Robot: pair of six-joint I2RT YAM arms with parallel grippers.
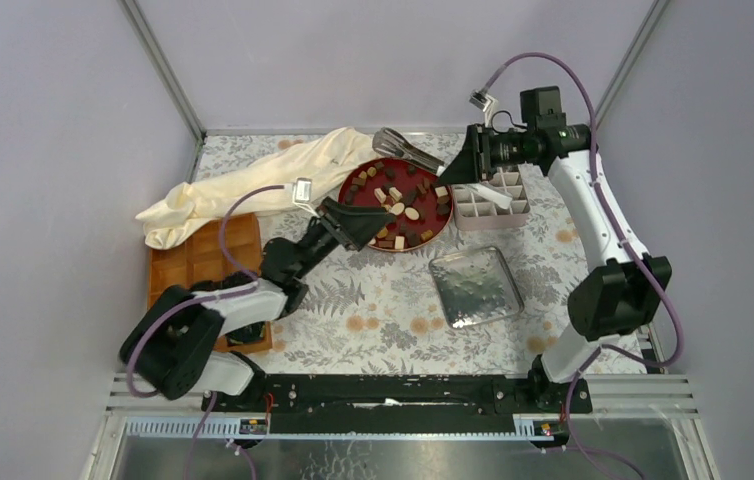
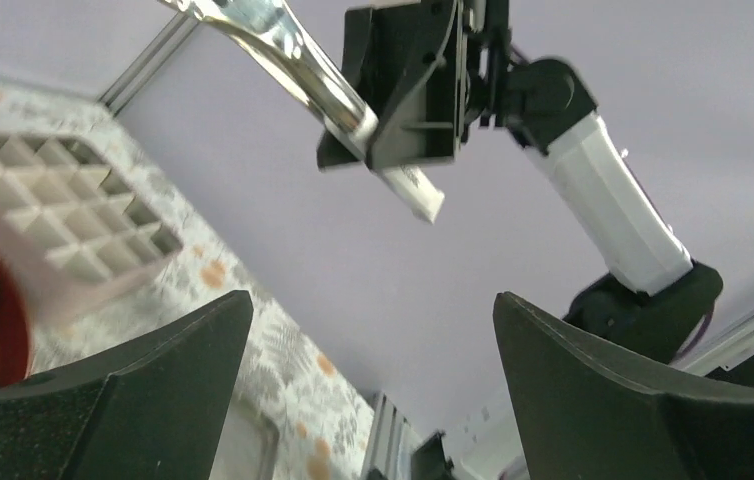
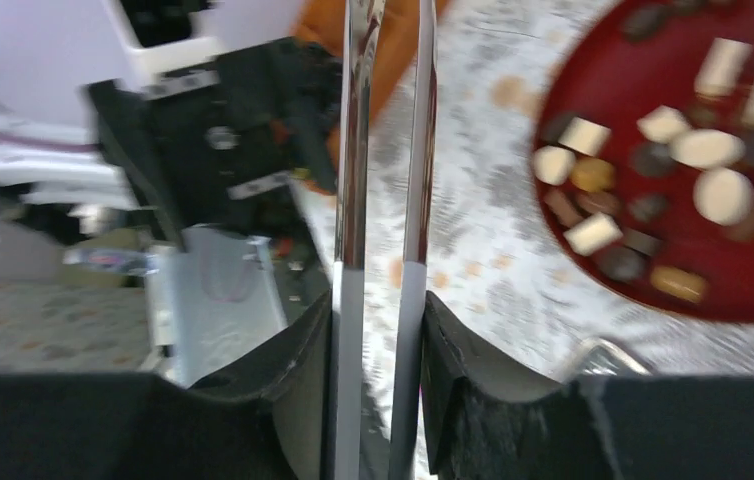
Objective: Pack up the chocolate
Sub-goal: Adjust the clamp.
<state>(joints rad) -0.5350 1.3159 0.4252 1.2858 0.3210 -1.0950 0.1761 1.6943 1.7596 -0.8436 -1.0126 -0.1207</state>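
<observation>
Beside the round red tray (image 1: 351, 176), right hand (image 3: 378, 330) pinches shiny metal tongs (image 3: 353, 150); left hand (image 2: 373, 320) gapes wide, empty

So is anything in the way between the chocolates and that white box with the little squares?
Nothing on the table is. The chocolates lie on the red plate, and the box stands right beside it. Only the right gripper, holding tongs, hangs above their far ends.
</observation>
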